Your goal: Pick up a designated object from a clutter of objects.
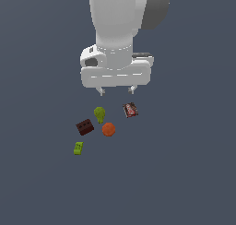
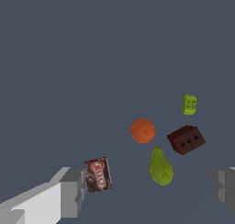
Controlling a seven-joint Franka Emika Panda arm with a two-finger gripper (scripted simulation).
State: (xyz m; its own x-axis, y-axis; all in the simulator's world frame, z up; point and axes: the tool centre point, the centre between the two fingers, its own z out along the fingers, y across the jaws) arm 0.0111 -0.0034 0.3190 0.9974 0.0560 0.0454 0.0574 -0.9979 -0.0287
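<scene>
The orange-red ball (image 1: pixel 109 129) lies on the grey floor among the clutter; it also shows in the wrist view (image 2: pixel 142 130). Beside it are a green pear-shaped thing (image 1: pixel 99 114) (image 2: pixel 160 167), a dark brown block (image 1: pixel 85 127) (image 2: pixel 186 139), a lime green brick (image 1: pixel 78 148) (image 2: pixel 189 104) and a red-and-black packet (image 1: pixel 130 110) (image 2: pixel 97 174). My gripper (image 1: pixel 117 89) is open and empty, well above the floor, behind the clutter in the exterior view. Its fingers (image 2: pixel 71 191) stand wide apart in the wrist view.
The white arm body (image 1: pixel 117 30) fills the upper middle of the exterior view. The plain grey floor (image 1: pixel 184 173) surrounds the clutter on all sides, with no other objects seen.
</scene>
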